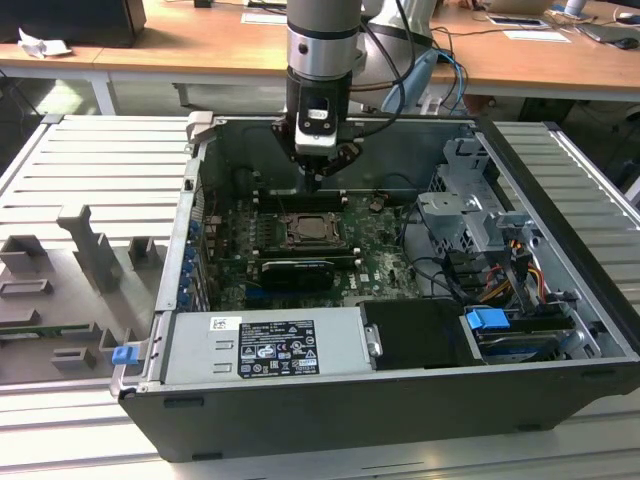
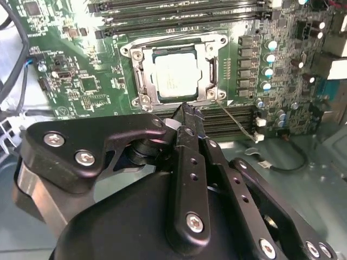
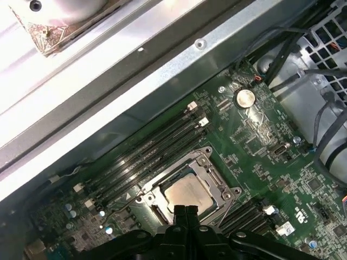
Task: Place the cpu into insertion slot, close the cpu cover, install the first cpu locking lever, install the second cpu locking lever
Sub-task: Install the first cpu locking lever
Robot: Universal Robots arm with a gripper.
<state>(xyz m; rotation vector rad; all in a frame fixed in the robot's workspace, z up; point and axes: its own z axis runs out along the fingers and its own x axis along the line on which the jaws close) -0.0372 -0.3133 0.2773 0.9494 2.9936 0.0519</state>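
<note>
The cpu (image 2: 176,76) shows its pale metal face inside the insertion slot (image 1: 312,232) on the green motherboard. The silver cpu cover (image 2: 210,67) lies flat around it, framing the chip. In the first wrist view the cpu (image 3: 187,195) and the cover (image 3: 219,187) sit just past my fingertips. My gripper (image 2: 187,111) is shut with nothing in it, its tip hovering at the socket's edge; in the exterior view the gripper (image 1: 316,178) hangs just above the socket's far side. One thin wire lever (image 2: 238,122) slants away from a socket corner. Another lever (image 2: 173,39) lies along the opposite edge.
Black memory slots (image 2: 179,16) flank the socket on both sides. A black graphics card (image 1: 295,270) and a grey power supply (image 1: 265,345) lie nearer the camera. A drive cage and cables (image 1: 480,230) fill the exterior view's right. The case wall (image 3: 135,92) rises close behind the board.
</note>
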